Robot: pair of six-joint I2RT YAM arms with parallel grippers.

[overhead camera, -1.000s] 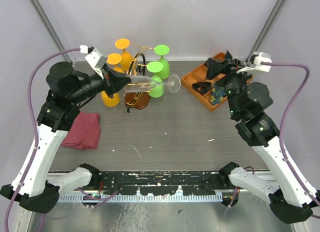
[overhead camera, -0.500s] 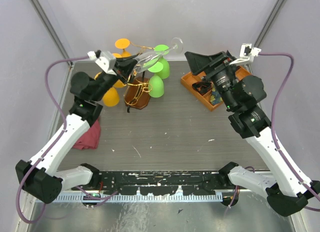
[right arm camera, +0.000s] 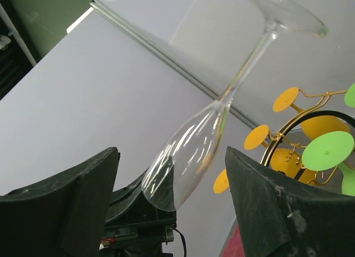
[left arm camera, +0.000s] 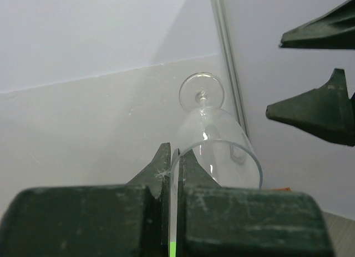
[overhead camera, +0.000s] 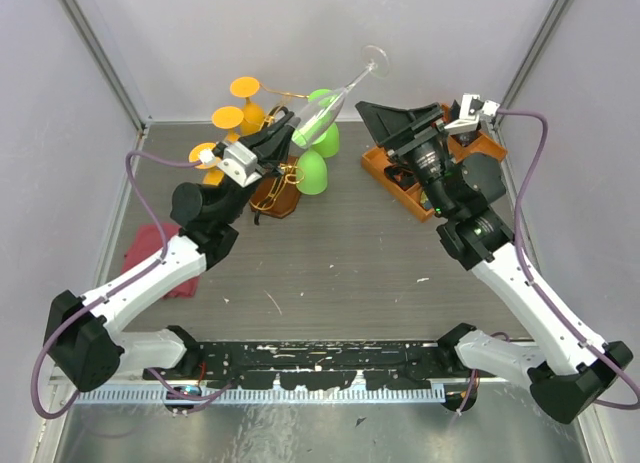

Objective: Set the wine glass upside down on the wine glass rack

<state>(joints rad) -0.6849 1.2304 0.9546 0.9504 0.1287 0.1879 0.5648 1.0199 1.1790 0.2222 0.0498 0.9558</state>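
Observation:
My left gripper (overhead camera: 283, 140) is shut on the rim of a clear wine glass (overhead camera: 335, 100), held high with its foot up and to the right, above the rack. In the left wrist view the fingers pinch the bowl's rim (left arm camera: 175, 174). The wine glass rack (overhead camera: 275, 173) has gold wire arms, a dark hoop and a brown wooden base; orange and green glasses hang on it upside down. My right gripper (overhead camera: 385, 126) is open and empty, raised to the right of the glass. In the right wrist view the glass (right arm camera: 194, 149) hangs between its open fingers' lines of sight.
An orange compartment tray (overhead camera: 400, 173) with dark items stands at the back right, under the right arm. A dark red cloth (overhead camera: 160, 268) lies on the left of the table. Grey walls close in the back and sides.
My left gripper has kept the clear glass high and tilted its foot upward. The right gripper has risen and swung left toward the glass.

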